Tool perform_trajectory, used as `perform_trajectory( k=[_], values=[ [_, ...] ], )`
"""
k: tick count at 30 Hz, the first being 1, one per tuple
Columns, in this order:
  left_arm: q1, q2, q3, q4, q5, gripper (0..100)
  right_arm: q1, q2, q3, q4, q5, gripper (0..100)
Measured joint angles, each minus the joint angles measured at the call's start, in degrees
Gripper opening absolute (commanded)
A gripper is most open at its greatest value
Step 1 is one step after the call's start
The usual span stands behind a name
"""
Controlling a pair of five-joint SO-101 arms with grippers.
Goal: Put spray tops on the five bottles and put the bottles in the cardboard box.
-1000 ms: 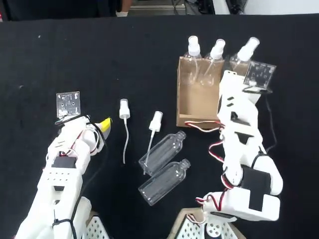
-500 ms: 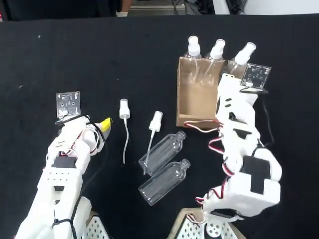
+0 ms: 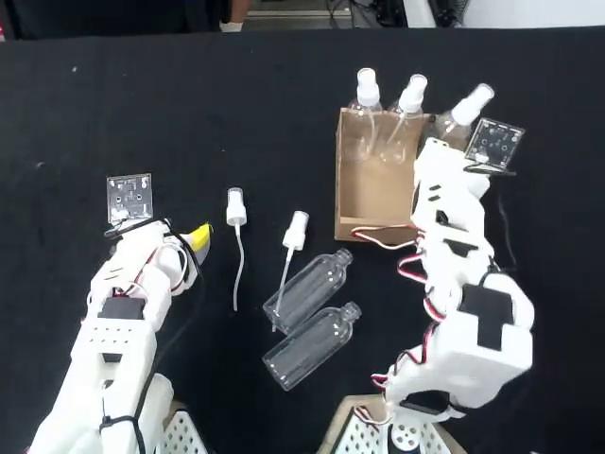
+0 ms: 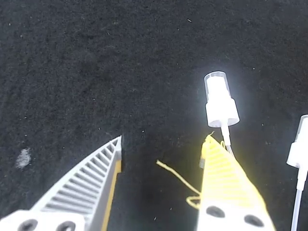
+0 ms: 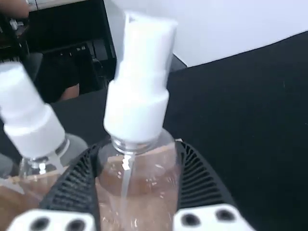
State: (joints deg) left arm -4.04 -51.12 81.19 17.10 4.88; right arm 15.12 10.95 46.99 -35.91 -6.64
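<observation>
Plastic, clear and probably light and slick, the capped bottle [image 5: 137, 178] sits clamped near its shoulder in the right jaws at the cardboard box [image 3: 369, 203] corner; left jaws gape empty beside a loose spray top [image 4: 220, 103].

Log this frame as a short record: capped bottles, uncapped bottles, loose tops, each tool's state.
capped in box: two capped bottles in the cardboard box
right tool: shut on third capped bottle, beside them
uncapped bottles: two, lying on the table
loose spray tops: two, on the table
left tool: open, empty, near one top
</observation>
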Motion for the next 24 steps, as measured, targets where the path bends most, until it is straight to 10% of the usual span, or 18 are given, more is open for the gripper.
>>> perform_trajectory(
  k=[24],
  values=[
    [0.0,0.0,0.0,0.0,0.0,26,0.0,2.5,-3.6,0.0,0.0,1.1]
  ],
)
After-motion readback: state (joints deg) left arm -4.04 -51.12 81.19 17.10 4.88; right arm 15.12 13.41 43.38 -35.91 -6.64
